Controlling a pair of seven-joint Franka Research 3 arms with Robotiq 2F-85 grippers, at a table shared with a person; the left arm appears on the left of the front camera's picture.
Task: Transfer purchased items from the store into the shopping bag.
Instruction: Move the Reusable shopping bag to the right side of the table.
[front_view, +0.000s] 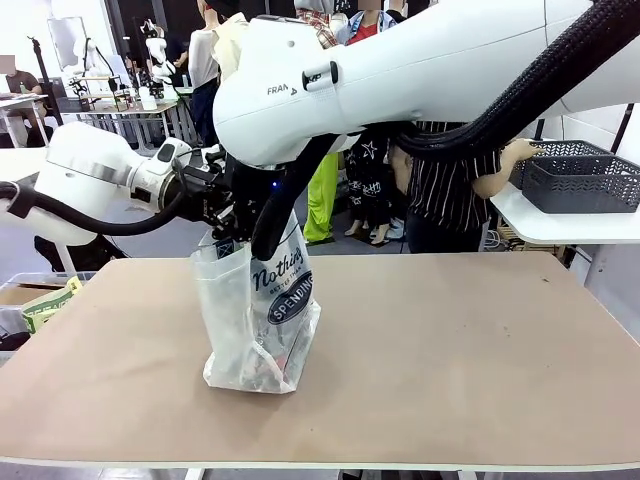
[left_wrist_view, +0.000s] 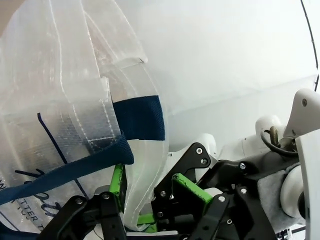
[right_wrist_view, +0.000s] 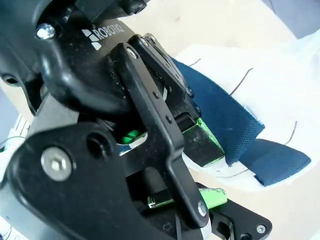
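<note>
Front view: a broad tan table (front_view: 450, 360) spans the frame. Above its left half, two white robot arms meet at the mouth of the shopping bag (front_view: 262, 320).

The right arm, the bulkiest form, sweeps in from the upper right with a black ribbed cable (front_view: 520, 95) running along it. The left arm enters from the left.

The shopping bag stands upright on the table, left of centre, made of translucent white plastic with a dark oval reading "SPENDING". Dim shapes of packaged goods (front_view: 262, 372) lie in its bottom; they cannot be told apart.

A person in a striped top (front_view: 450, 185) stands at the far side, one hand (front_view: 520, 152) at a dark grey mesh basket (front_view: 580, 175) on a white side table (front_view: 560, 225).

Left gripper (left_wrist_view: 150, 200): in the left wrist view its green-padded fingers (left_wrist_view: 117, 180) stand on either side of the bag's clear rim, not pinching it, just beside a dark blue handle (left_wrist_view: 137, 117).

Right gripper (right_wrist_view: 192, 172): in the right wrist view its jaws are drawn together, green pads (right_wrist_view: 207, 147) close against the bag's rim and blue handle (right_wrist_view: 225, 120). Whether it actually grips the fabric cannot be told.
</note>
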